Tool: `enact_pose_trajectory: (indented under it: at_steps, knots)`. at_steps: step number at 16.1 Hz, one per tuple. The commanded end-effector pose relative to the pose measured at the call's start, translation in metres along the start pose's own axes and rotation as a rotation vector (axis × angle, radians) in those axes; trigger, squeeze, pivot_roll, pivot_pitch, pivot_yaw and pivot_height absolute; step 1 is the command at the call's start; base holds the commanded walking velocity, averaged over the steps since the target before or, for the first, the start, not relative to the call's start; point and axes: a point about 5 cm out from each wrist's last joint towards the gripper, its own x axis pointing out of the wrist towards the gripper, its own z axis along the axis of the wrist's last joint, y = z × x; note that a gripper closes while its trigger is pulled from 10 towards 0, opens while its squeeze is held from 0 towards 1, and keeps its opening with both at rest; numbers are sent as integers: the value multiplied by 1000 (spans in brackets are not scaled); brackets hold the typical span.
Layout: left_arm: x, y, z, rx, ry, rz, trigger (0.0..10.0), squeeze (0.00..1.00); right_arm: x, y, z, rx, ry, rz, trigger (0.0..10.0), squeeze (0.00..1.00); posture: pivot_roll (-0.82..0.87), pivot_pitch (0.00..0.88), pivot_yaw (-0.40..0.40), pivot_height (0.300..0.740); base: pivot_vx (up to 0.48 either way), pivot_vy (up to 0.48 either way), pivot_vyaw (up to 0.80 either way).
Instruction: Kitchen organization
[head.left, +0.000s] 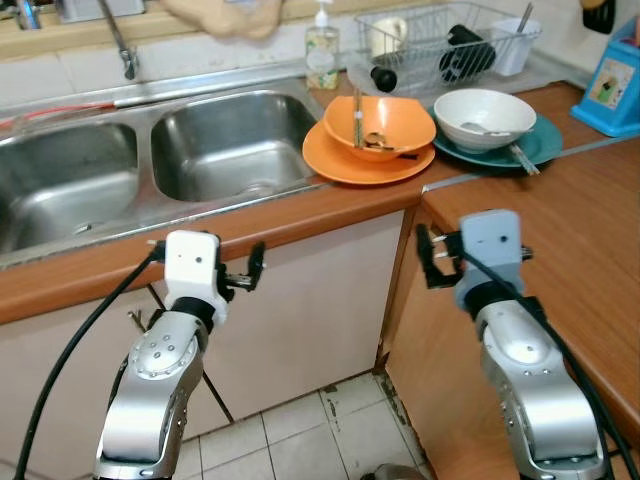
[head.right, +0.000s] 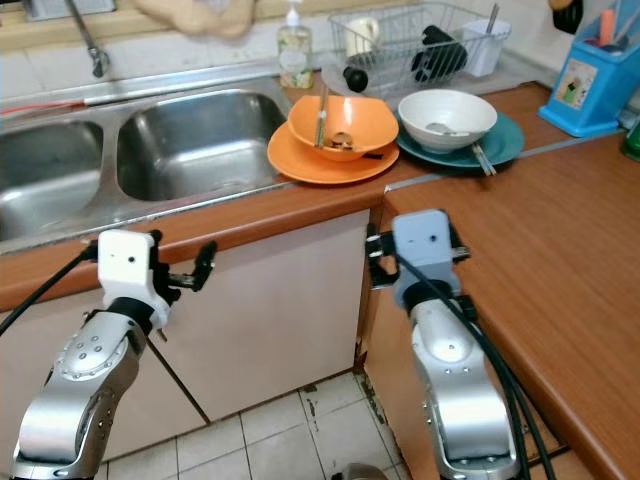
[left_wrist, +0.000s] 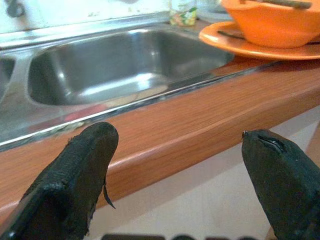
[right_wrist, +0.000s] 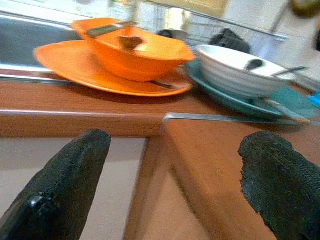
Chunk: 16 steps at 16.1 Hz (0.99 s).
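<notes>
A: From the head views, what's on the desk (head.left: 560, 230)?

B: An orange bowl (head.left: 385, 122) on an orange plate (head.left: 345, 162) beside the sink (head.left: 225, 140); a white bowl (head.left: 484, 117) on a teal plate (head.left: 540, 140) next to it. Both arms are raised in front of the desk edge.

A: Left wrist view?

B: The left end effector (left_wrist: 175, 170) is spread wide, empty, facing the sink.

A: Right wrist?

B: The right end effector (right_wrist: 175, 175) gapes too, aimed at the dishes. Likely the approach step; next, reach forward and up for a bowl.

Orange plate (head.left: 345, 160), teal plate (head.left: 540, 145) on counter (head.left: 570, 240)
</notes>
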Motion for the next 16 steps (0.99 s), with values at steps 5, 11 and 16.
enact_pose_trajectory:
  at_steps: [5, 11, 16]
  knots:
    - [1, 5, 22, 19, -82, -9, 10000, 0, 1, 16, 5, 30, -32, 87, 10000, 1000, -91, 0, 54, 740, 0, 0, 0]
    - [8, -2, 35, 3, -113, -43, 10000, 0, 2, 8, 22, -15, -133, 17, 10000, 1000, -105, 0, 54, 740, 305, 0, 0]
    - [6, 1, 38, 10, -117, -37, 10000, 0, 5, 2, 35, 43, -193, 2, 10000, 1000, -92, 0, 37, 740, 321, 0, 0]
